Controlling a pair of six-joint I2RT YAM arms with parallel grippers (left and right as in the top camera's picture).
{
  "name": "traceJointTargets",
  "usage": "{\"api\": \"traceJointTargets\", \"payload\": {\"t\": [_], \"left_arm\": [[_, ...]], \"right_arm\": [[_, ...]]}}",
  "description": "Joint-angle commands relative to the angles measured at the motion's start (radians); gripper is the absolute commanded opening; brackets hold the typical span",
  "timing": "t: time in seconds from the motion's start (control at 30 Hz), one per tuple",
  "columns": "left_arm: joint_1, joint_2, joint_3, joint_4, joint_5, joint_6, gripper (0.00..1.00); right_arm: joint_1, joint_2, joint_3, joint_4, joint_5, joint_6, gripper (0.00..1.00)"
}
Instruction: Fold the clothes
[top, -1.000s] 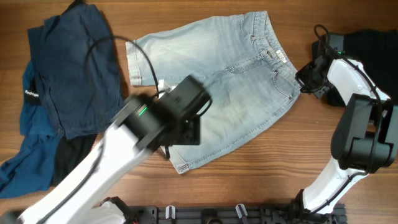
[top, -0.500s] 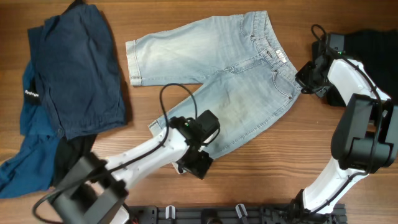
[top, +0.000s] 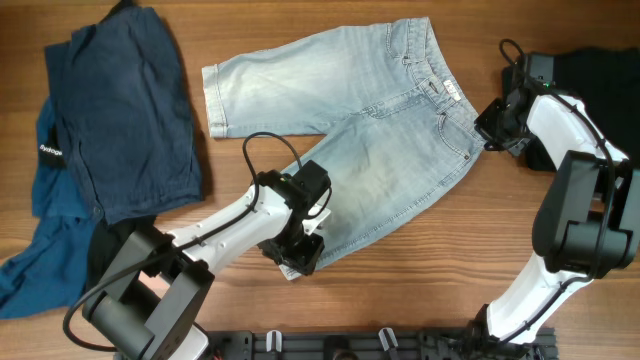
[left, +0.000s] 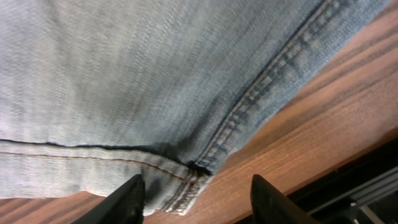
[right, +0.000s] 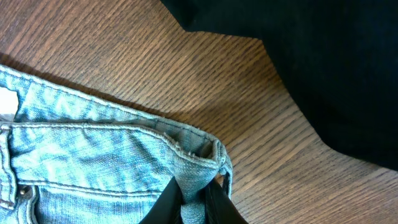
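Observation:
The light blue denim shorts (top: 350, 130) lie spread flat across the middle of the table, waistband to the right, cuffed legs to the left and lower left. My left gripper (top: 297, 255) is open over the lower leg's cuff (left: 180, 186), fingers on either side of the hem corner. My right gripper (top: 483, 130) is shut on the waistband's corner (right: 198, 177), pinching a fold of denim at the shorts' right edge.
A pile of dark navy garments (top: 110, 120) lies at the left, with a black piece (top: 115, 255) below it. A black garment (top: 600, 75) lies at the far right, beside the right arm; it also shows in the right wrist view (right: 311, 62). Wood table (top: 450, 260).
My left arm has swung down and drawn back to the lower leg's cuff. The right arm has not moved.

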Motion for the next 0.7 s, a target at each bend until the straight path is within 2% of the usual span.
{"api": "traceJointTargets", "payload": {"t": [0.0, 0.07, 0.17, 0.43, 0.5, 0.57, 0.67], "left_arm": [[-0.003, 0.012, -0.016, -0.045, 0.054, 0.027, 0.59], [-0.002, 0.013, -0.035, -0.055, 0.056, 0.022, 0.69], [0.000, 0.036, -0.051, -0.063, 0.098, -0.010, 0.73], [0.000, 0.112, -0.051, -0.032, 0.077, -0.037, 0.71], [0.000, 0.111, -0.048, -0.037, 0.078, -0.039, 0.61], [0.000, 0.109, -0.018, -0.106, 0.077, -0.038, 0.56], [-0.003, 0.087, 0.063, -0.196, 0.019, -0.038, 0.59]], "right_arm": [[0.002, -0.028, -0.001, 0.011, -0.032, -0.023, 0.12], [0.002, -0.028, -0.001, 0.013, -0.032, -0.022, 0.12], [0.002, -0.028, -0.001, 0.018, -0.032, -0.023, 0.12], [0.002, -0.028, -0.001, 0.019, -0.032, -0.025, 0.12], [0.003, -0.028, -0.001, 0.019, -0.032, -0.025, 0.12], [0.003, -0.028, -0.001, 0.021, -0.032, -0.025, 0.13], [0.003, -0.028, -0.001, 0.022, -0.036, -0.025, 0.14]]}}
